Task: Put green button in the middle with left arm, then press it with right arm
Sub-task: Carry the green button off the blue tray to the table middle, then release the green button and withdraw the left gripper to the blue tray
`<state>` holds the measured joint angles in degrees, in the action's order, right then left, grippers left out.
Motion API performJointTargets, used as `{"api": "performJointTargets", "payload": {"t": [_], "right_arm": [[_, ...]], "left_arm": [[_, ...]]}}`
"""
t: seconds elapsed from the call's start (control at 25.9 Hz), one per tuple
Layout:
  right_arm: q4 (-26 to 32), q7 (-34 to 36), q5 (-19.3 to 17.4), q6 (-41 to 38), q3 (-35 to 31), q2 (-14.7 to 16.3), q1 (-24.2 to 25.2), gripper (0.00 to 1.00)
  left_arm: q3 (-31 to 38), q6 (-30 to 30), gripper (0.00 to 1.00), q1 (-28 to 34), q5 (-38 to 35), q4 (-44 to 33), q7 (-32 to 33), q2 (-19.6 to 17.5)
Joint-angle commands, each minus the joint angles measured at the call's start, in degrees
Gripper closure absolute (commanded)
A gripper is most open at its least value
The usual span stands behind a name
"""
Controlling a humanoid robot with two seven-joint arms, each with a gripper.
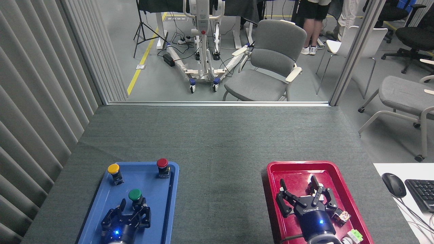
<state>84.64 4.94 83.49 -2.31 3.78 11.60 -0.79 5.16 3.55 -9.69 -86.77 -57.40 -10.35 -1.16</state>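
Your left end effector [130, 211] is spread around the green button [135, 195] in the blue tray [171, 189] near the table's front-left corner, ready to pinch. Your right end effector [305, 195] waits spread over the red tray [271, 169].

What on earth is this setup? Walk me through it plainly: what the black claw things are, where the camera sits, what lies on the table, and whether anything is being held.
The camera sits in a humanoid robot's head, looking forward and down over a table with a grey-green felt-like mat. The black claws at the bottom are the robot's own grippers. The left gripper is over a blue plastic tray, its fingers open around the base of a small push button with a round green cap but not closed on it. Two similar buttons stand further back in that tray, one yellow-capped, one red-capped. The right gripper hangs open over a red plastic tray and holds nothing. A few small colourful blocks lie beside it. Nothing is held.
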Motion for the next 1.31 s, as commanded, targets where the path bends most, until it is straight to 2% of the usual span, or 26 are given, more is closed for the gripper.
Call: {"api": "performJointTargets", "payload": {"t": [0.0, 0.12, 0.19, 0.27, 0.39, 0.46, 0.54, 0.66, 0.77, 1.01, 1.12, 1.28], "right_arm": [[0.0, -0.11, 0.0, 0.02, 0.0, 0.09, 0.0, 0.0], [0.0, -0.11, 0.0, 0.02, 0.09, 0.17, 0.0, 0.0], [0.09, 0.07, 0.0, 0.02, 0.09, 0.26, 0.0, 0.0], [0.09, 0.07, 0.0, 0.11, 0.09, 0.26, 0.0, 0.0], [0.09, 0.07, -0.09, 0.28, 0.09, 0.26, 0.09, 0.0], [0.0, 0.07, 0.0, 0.37, 0.09, 0.17, 0.26, 0.0], [0.09, 0.07, 0.0, 0.37, 0.09, 0.17, 0.35, 0.0], [0.09, 0.07, 0.0, 0.72, 0.18, 0.09, 0.35, 0.01], [0.09, 0.07, 0.0, 1.25, 0.35, 0.09, 0.35, 0.01], [0.09, -0.37, -0.09, 1.78, 0.44, 0.09, 0.35, 0.01], [0.09, -0.46, -0.09, 1.78, 0.53, 0.09, 0.35, 0.01], [0.09, -0.46, -0.09, 1.69, 0.79, 0.09, 0.53, 0.01]], "left_arm": [[-0.24, 0.67, 0.63, -0.15, -0.42, 0.62, -0.2, -0.33], [-0.24, 4.01, 0.87, -0.24, -0.59, 0.62, -0.9, -0.86], [-0.24, 5.15, 0.95, -0.15, -0.6, 0.45, -2.57, -1.12], [-0.24, 6.73, 1.0, -0.15, -0.68, 0.1, -3.45, -1.12], [-1.03, 12.01, 1.0, 0.11, -0.77, -2.8, -3.54, -1.12], [-5.34, 17.37, 1.0, 0.2, -0.95, -6.67, -3.8, -1.12], [-12.28, 20.09, 1.0, -0.24, -1.65, -9.48, -3.89, -1.12], [-23.0, 19.92, 1.0, -2.52, -1.91, -9.75, -3.19, 0.02], [-28.72, 18.86, 1.0, -4.37, -2.0, -7.11, -2.57, 2.92], [-30.39, 15.44, 1.0, -7.44, -3.23, 1.68, -1.61, 8.02], [-30.65, 11.39, 1.0, -9.47, -3.23, 6.86, -1.61, 8.37], [-30.65, 8.23, 1.0, -9.56, -3.14, 7.92, -1.61, 8.46]]}}
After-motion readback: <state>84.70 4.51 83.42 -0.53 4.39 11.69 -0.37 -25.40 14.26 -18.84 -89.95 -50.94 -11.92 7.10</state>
